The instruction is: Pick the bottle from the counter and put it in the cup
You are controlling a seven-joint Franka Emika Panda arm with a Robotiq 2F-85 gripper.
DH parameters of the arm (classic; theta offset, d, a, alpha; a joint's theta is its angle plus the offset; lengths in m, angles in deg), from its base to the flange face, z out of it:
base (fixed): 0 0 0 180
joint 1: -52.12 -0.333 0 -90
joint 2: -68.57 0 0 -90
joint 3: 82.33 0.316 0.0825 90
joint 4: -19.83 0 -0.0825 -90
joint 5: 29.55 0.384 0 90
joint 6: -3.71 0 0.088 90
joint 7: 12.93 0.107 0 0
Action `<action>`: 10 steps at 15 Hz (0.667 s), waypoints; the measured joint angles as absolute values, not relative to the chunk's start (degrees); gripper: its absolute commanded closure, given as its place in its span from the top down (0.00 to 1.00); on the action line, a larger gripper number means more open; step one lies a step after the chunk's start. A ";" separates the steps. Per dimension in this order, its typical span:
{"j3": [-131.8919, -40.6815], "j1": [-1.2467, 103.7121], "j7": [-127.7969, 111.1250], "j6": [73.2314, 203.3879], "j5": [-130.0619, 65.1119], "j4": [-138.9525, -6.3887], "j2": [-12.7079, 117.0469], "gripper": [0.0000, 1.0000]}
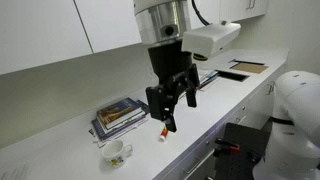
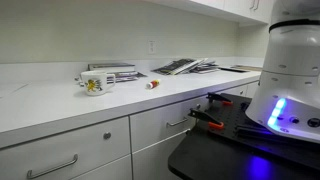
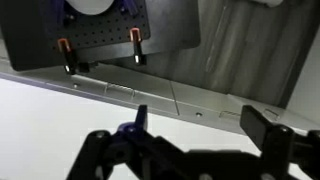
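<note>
- My end effector (image 1: 170,112) hangs over the table (image 1: 60,148) with its fingers pointing down and spread wide. It holds nothing.
- In the wrist view the end effector (image 3: 196,135) shows two dark fingers (image 3: 262,128) set far apart. Between them I see the white table edge and the drawer fronts (image 3: 150,95) past it.
- The bottle (image 1: 162,133) lies on its side on the table well below the fingertips, and its red-orange cap end shows. No fingertip touches it.
- In an exterior view the bottle (image 2: 153,84) lies flat on the table, apart from the cup (image 2: 97,83).
- The cup (image 1: 117,152) stands upright on the table, beyond the bottle and farther from the end effector.
- A stack of books (image 1: 120,115) lies near the cup, off to the same side of the end effector.
</note>
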State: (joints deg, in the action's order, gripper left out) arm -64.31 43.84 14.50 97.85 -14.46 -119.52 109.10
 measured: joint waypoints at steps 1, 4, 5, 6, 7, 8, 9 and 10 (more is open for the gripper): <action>-64.31 43.84 14.50 97.85 -14.46 -119.52 109.10 1.00; -64.31 43.84 14.50 97.85 -14.46 -119.52 109.10 1.00; -64.31 43.84 14.50 97.85 -14.46 -119.52 109.10 1.00; -64.31 43.86 14.50 97.85 -14.46 -119.52 109.10 1.00; -64.16 44.30 15.76 98.04 -14.67 -119.59 109.04 1.00; -63.82 45.40 17.90 98.97 -15.09 -119.86 108.81 1.00; -63.59 46.95 19.60 100.71 -15.59 -120.42 108.26 1.00; -63.52 48.84 21.01 102.91 -16.06 -121.10 107.26 1.00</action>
